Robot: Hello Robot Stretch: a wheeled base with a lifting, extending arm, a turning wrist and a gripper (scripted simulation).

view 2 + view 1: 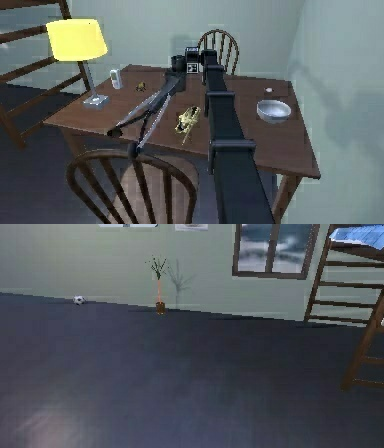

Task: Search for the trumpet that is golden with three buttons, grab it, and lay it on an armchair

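Note:
A small golden trumpet [188,122] lies on the brown wooden table [270,145] in the arm side view, just left of the dark arm bar. The arm reaches over the table to two white marker squares near the far edge. From there my gripper [125,140] runs down and to the left, its two thin fingers [150,108] stretched over the tabletop. Only bare tabletop lies at its far end, so it holds nothing. The trumpet sits to the right of the fingers, apart from their tips.
The table also carries a yellow-shaded lamp [77,40], a white cordless phone, a flat grey item [96,100] and a grey bowl [273,110]. Wooden chairs stand at its near side [130,185] and far side [218,45]. A bunk-bed ladder [345,294], potted plant [159,289] and ball [78,300] edge open dark floor.

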